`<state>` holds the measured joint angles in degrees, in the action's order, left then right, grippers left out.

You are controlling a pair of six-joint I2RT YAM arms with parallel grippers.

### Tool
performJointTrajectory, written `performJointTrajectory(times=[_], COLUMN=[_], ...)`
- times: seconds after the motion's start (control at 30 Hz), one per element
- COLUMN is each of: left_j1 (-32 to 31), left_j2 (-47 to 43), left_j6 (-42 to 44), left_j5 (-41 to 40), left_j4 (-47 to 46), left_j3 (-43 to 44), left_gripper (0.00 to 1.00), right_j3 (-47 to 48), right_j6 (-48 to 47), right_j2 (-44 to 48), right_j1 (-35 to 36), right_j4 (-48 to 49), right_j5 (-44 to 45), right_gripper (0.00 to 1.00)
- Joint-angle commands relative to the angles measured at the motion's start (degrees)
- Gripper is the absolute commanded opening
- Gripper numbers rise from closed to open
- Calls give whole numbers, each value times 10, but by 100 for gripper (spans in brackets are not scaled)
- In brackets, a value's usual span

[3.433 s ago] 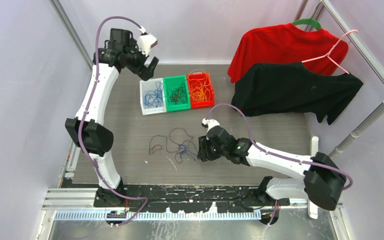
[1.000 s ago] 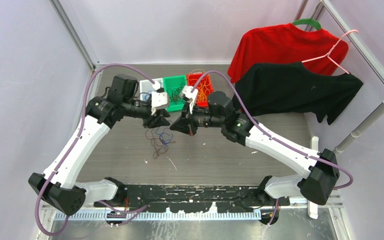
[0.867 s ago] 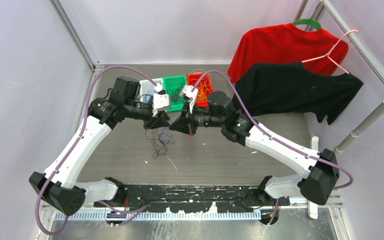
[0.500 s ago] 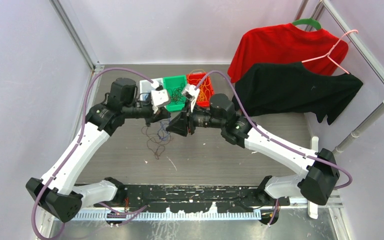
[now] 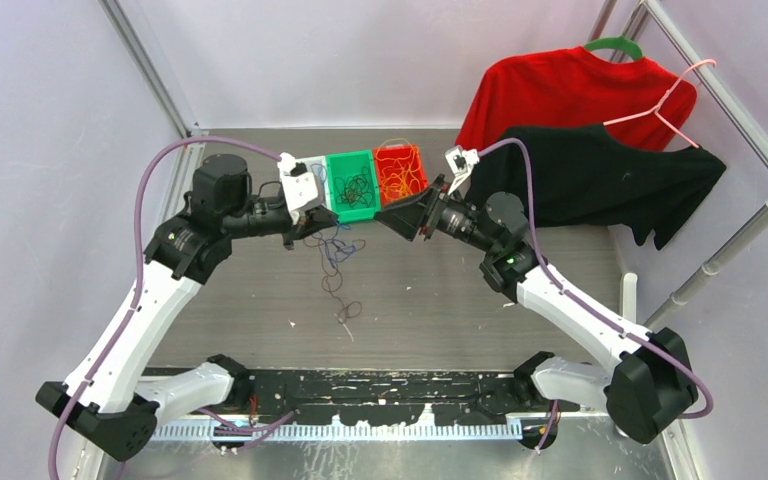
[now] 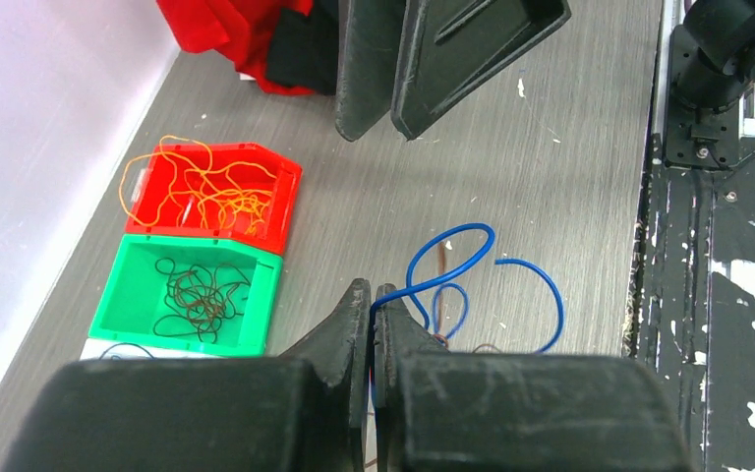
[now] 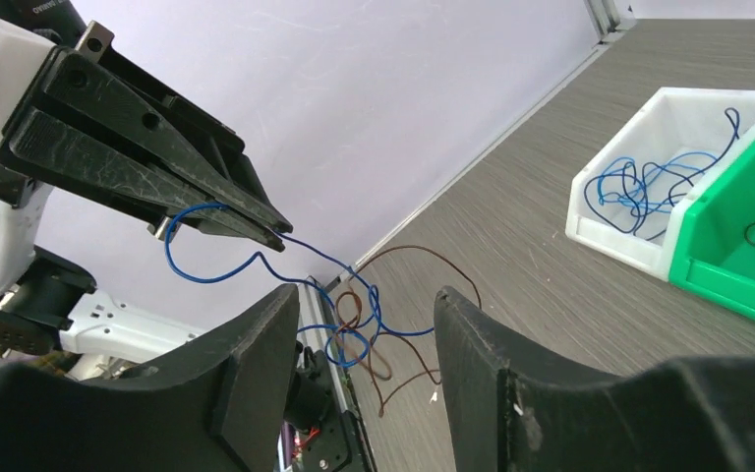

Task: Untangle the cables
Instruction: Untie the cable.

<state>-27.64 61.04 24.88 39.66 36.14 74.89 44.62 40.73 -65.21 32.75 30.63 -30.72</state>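
Within the last second the two arms have parted. The right end effector, pressed together beside its partner over the tangle a moment ago, now stands spread and empty, drawn back toward the red bin. The left end effector has meanwhile closed and pinches the blue cable at its very tips. The cables no longer sit as one clump between the arms: they trail from that pinch down to the surface, ending in a small dark coil.

This looks like a hand-off, with the left arm alone carrying the strand. The job is not done, though. In the right wrist view the brown cable still threads through the lower blue loops (how tightly is hard to say), so a second grip on the brown one and a pull apart seems to be what comes next.

At the far edge sit the white bin with blue wires, the green bin with dark ones, and the red one with orange. The left arm hangs over the white bin, partly blocking the drop. The red shirt and black shirt on the rail overlap
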Motion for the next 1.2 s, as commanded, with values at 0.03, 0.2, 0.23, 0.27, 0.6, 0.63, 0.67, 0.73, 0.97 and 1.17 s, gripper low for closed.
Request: performJointTrajectory(times=[0.03, 0.2, 0.23, 0.27, 0.6, 0.63, 0.67, 0.73, 0.97, 1.17], left_j1=[0, -1, -1, -1, -5, -6, -8, -11, -20, -21], left_j2=[-5, 3, 4, 5, 8, 10, 12, 14, 21, 31], left_j6=[14, 18, 17, 16, 22, 21, 18, 6, -29, -29], left_j5=[27, 37, 40, 42, 53, 54, 54, 58, 70, 63], left_j4=[-34, -40, -40, -40, -30, -31, -31, -33, -34, -45], left_j3=[28, 39, 42, 43, 48, 50, 52, 58, 92, 112], left_gripper=[0, 0, 0, 0, 0, 0, 0, 0, 0, 0], right_j3=[31, 71, 77, 81, 124, 126, 130, 136, 159, 146], right_j6=[8, -34, -45, -58, -140, -143, -145, -150, -148, -157], right_j2=[-18, -73, -84, -90, -125, -130, -135, -147, -199, -211], right_j1=[4, 43, 56, 66, 142, 145, 147, 149, 154, 171], right_j4=[50, 39, 39, 38, -12, -13, -13, -12, 9, 14], right_j5=[0, 5, 6, 8, 8, 9, 13, 23, 33, 34], right_gripper=[59, 60, 60, 60, 63, 63, 63, 63, 60, 57])
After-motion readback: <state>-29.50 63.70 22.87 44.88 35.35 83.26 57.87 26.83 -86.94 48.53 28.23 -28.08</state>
